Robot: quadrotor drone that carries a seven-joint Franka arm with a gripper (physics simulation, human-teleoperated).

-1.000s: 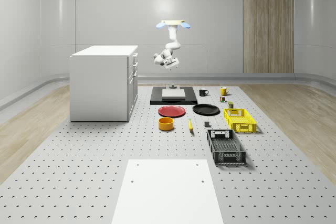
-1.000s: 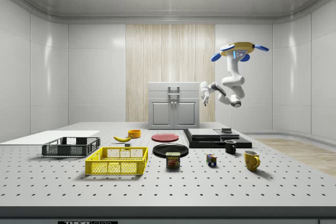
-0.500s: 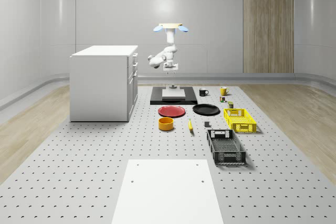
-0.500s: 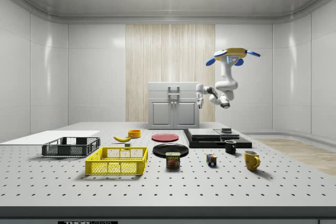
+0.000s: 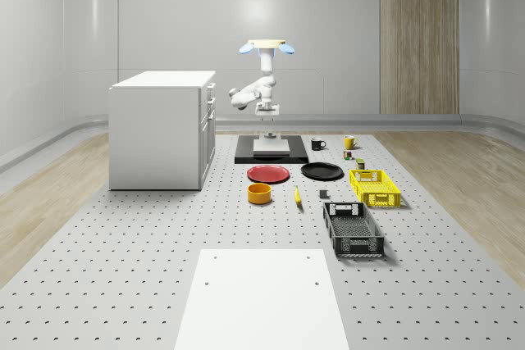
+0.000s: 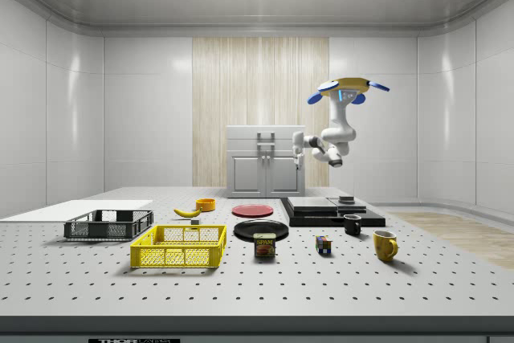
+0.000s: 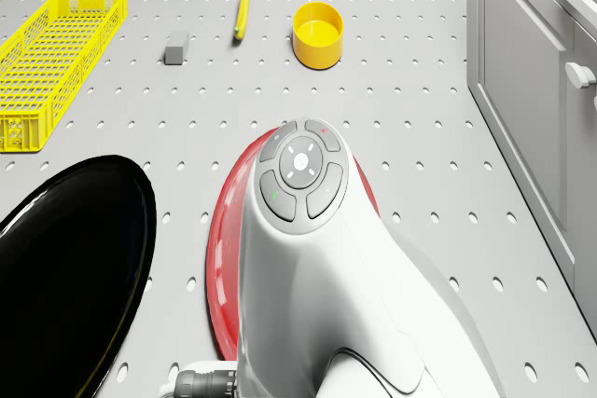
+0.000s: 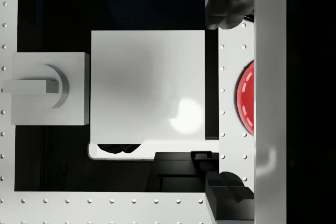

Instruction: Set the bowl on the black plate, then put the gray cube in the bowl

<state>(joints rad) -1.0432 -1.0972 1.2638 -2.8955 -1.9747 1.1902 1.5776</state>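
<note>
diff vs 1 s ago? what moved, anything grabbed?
Drone drifted toward the side view's left and a little lower, hovering over the black platform. The arm folded, swinging the gripper toward the cabinet. Nothing grabbed or released. Bowl, black plate and gray cube haven't moved.

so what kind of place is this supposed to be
Probably a simulated robotics test lab: a perforated optical-bench table set with household props like the yellow bowl and black plate, inside a bare panelled room where a drone hovers above the table's far end.
</note>
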